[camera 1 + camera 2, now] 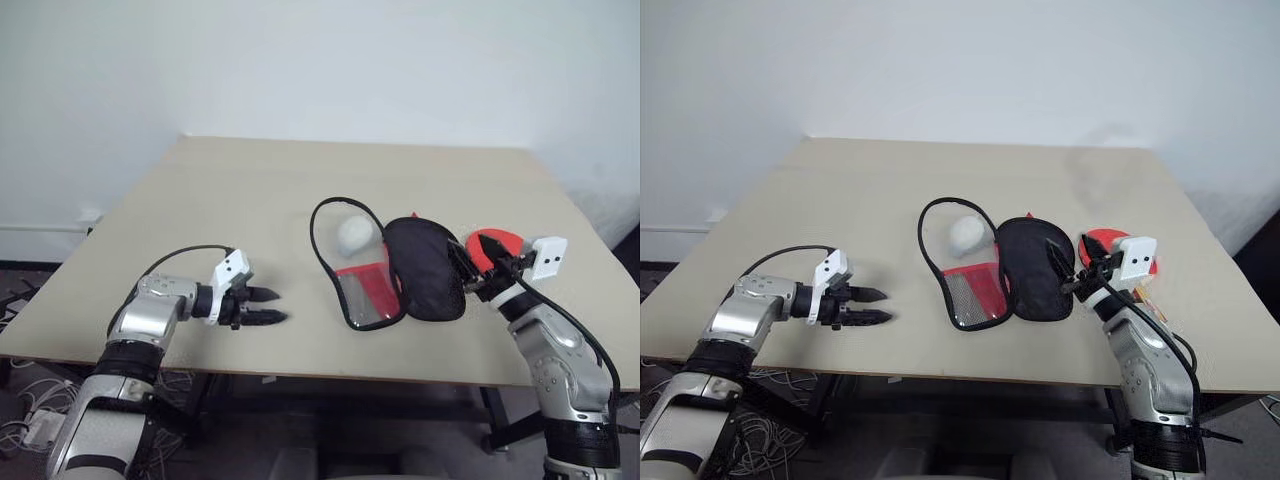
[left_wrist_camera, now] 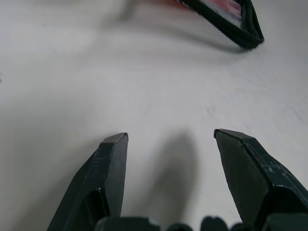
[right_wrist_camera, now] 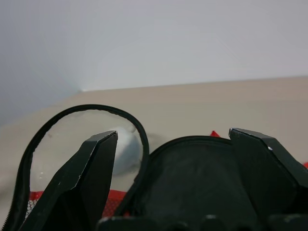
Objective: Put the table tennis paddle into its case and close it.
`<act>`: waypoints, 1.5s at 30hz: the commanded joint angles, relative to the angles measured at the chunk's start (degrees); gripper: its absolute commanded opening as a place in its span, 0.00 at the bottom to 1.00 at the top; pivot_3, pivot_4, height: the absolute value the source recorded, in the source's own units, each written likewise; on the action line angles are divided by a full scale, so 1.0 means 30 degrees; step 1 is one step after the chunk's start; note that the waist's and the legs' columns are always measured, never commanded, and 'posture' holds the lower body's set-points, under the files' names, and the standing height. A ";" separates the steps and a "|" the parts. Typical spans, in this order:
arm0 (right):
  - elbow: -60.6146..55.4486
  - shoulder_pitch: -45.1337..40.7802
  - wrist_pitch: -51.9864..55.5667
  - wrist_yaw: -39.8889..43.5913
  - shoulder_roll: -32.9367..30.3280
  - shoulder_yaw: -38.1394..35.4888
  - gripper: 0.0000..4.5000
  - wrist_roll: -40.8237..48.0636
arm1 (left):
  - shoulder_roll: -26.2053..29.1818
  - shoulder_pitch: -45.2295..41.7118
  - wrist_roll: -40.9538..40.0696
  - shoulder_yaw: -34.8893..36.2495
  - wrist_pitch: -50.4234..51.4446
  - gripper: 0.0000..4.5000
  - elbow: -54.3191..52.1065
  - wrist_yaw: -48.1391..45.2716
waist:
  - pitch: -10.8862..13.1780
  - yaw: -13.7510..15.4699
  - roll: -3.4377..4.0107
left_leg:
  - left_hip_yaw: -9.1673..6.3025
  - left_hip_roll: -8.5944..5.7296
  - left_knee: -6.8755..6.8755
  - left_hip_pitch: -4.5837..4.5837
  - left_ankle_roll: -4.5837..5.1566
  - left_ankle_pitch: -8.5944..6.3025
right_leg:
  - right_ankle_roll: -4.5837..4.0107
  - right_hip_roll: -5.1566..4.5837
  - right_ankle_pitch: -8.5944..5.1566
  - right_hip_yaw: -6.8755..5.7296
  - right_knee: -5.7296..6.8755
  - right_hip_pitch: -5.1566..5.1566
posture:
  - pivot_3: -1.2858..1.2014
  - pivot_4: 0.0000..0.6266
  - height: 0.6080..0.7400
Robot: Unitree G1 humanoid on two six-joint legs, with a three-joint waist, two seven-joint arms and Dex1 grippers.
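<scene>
On the beige table (image 1: 200, 220), near its front edge, you have the case (image 1: 425, 268) lying unzipped and spread in two halves: the black-lined half on the right, and on the left a flap with a clear and mesh panel over red fabric, its black zip rim looping around a small whitish ball (image 1: 353, 233). Your right gripper (image 1: 478, 262) sits just beside the black-lined half at its right edge, its two fingers spread wide and holding nothing; from its wrist camera you look across the black lining between the open fingers. Just behind that gripper a red rounded shape (image 1: 500, 241) lies on the table, which looks like the face of the table tennis paddle, though most of it is hidden and you cannot confirm the handle. Your left gripper (image 1: 262, 306) hovers low over bare table well to the left of the case, also spread wide and empty.

By this reading, nothing of the task is finished: the paddle is outside the case and the zip is undone. You have yet to grasp the paddle, slide it in, fold the flap over and zip it.
</scene>
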 commanded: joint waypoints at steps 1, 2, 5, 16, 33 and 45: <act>0.0051 -0.0630 -0.0431 0.0155 0.0029 0.0053 0.89 -0.0263 | 0.0176 -0.0205 -0.0435 0.0548 0.0255 0.69 -0.1094 0.0265 | 0.0000 0.0002 0.0000 | 0.0000 -0.0001 0.0001 0.0000 0.0000 0.0001 | 0.0000 -0.0002 0.0000 -0.0001 0.0000 0.0002 | 0.52 0.00 0.91; 0.0104 -0.0588 -0.0521 0.0171 0.0062 0.0079 0.89 -0.0295 | 0.0137 -0.0178 -0.0405 0.0534 0.0234 0.69 -0.1132 0.0330 | 0.0000 0.0001 -0.0001 | -0.0002 -0.0001 0.0002 0.0000 0.0000 0.0000 | 0.0000 -0.0002 0.0000 -0.0002 0.0000 0.0002 | 0.52 0.00 0.91; 0.0051 -0.0467 -0.0501 -0.0121 0.0261 -0.0056 0.89 -0.0257 | 0.0000 -0.0358 -0.0483 0.0601 0.0356 0.69 -0.0900 0.0453 | 0.0000 -0.0008 0.0000 | 0.0001 -0.0001 0.0000 0.0001 -0.0001 0.0000 | 0.0000 -0.0002 0.0000 -0.0001 0.0001 -0.0004 | 0.52 0.00 0.91; 0.0995 -0.0630 0.0682 -0.1364 -0.0782 -0.1710 0.89 -0.0395 | -0.0089 -0.0492 -0.0679 -0.0225 0.1756 0.69 -0.2077 0.0094 | 0.0005 -0.0009 0.0008 | 0.0006 -0.0001 0.0000 0.0002 -0.0002 0.0001 | -0.0001 -0.0002 0.0000 0.0002 0.0007 -0.0007 | 0.52 0.00 0.91; 0.7873 -0.2696 0.7432 0.0267 -0.7042 -0.2738 0.89 -0.1223 | -0.1422 -0.1339 -0.0048 -0.1871 0.1636 0.69 -0.1287 0.0005 | 0.0025 -0.0281 0.0046 | 0.0017 -0.0008 0.0002 0.0014 0.0004 0.0003 | -0.0002 0.0007 0.0000 0.0029 0.0007 -0.0001 | 0.52 0.00 0.91; 1.2831 -0.5322 0.6018 0.1561 -0.7481 -0.0597 0.89 -0.4117 | -0.1894 -0.2106 0.0106 -0.1872 0.2323 0.69 -0.1689 0.0309 | 0.0030 -0.0460 0.0055 | 0.0017 -0.0012 0.0006 0.0023 0.0010 0.0007 | 0.0003 0.0007 0.0002 0.0036 0.0007 0.0010 | 0.52 0.00 0.91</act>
